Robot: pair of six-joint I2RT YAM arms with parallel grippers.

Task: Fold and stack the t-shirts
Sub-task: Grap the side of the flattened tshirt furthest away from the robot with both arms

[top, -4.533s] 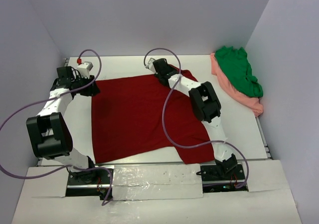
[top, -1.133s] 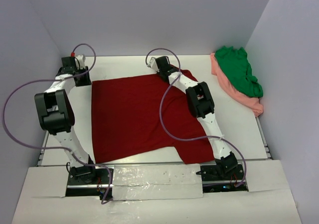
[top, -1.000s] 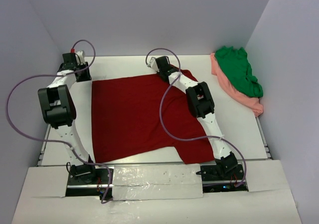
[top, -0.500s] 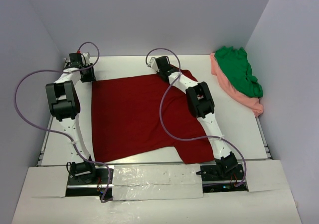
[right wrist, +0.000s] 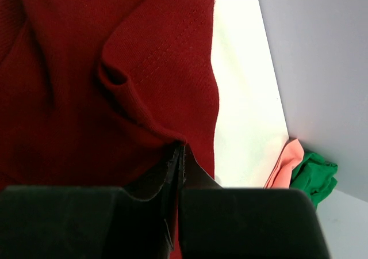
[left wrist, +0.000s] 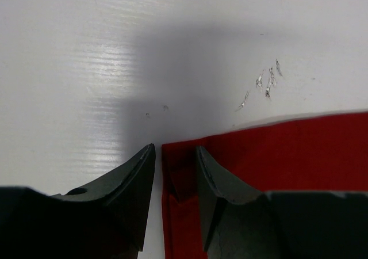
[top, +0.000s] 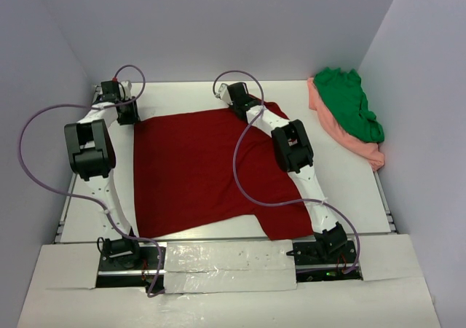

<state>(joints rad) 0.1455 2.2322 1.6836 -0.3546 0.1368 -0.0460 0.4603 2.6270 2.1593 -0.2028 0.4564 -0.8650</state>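
Observation:
The dark red t-shirt [top: 196, 168] lies spread flat in the middle of the table. Its far left corner [left wrist: 178, 167] sits between the fingers of my left gripper [left wrist: 175, 149], which is open: one finger is on bare table, the other over the cloth. In the top view the left gripper [top: 132, 116] is at that corner. My right gripper [right wrist: 181, 149] is shut on a bunched fold of the red shirt [right wrist: 86, 69] at its far right edge, below the right wrist [top: 237, 103]. The green t-shirt [top: 349, 102] lies crumpled on the pink one [top: 360, 146].
The green [right wrist: 313, 175] and pink [right wrist: 282, 164] shirts rest against the right wall. The white table [top: 342, 189] is closed in by walls at the left, back and right. Purple cables loop over both arms. Small scratches [left wrist: 267, 83] mark the table.
My left gripper has moved down to the red shirt's far left corner. The right arm and the shirts have not moved.

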